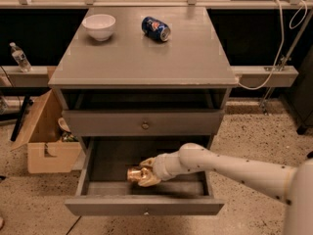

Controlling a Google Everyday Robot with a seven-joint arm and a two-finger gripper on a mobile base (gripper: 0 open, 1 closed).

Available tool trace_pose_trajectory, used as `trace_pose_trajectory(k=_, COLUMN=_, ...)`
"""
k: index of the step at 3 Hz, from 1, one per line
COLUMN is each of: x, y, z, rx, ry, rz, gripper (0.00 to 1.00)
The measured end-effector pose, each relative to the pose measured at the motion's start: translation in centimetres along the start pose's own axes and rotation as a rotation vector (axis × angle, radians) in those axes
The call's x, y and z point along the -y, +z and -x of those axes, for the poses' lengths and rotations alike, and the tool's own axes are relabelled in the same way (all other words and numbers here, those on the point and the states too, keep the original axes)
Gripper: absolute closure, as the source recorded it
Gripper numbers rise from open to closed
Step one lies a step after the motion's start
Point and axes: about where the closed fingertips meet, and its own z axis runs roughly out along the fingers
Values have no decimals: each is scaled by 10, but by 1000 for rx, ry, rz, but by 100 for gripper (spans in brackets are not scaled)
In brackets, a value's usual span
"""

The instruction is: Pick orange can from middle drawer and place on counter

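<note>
The orange can [134, 174] lies on its side in the open middle drawer [145, 207], left of centre, its shiny end facing left. My gripper [145, 174] reaches into the drawer from the right on a white arm [230, 169], and its tan fingers [147, 180] sit above and below the can's right end, closed on it. The counter [146, 58] is the grey cabinet's flat top above.
A white bowl [99, 26] and a blue soda can [156, 28] on its side sit at the back of the counter. The upper drawer [145, 123] is closed. A cardboard box [45, 137] stands left of the cabinet; a water bottle [19, 58] stands on a ledge.
</note>
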Motion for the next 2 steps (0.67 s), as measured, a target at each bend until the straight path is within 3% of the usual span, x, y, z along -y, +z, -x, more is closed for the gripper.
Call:
trace_pose_trajectory(k=1, x=7, y=-81, z=10, rx=53, ry=-39, rz=-83, gripper=100)
trace_pose_trajectory(k=2, x=15, y=-163, z=14, rx=19, ry=-57, rz=-155, gripper=100)
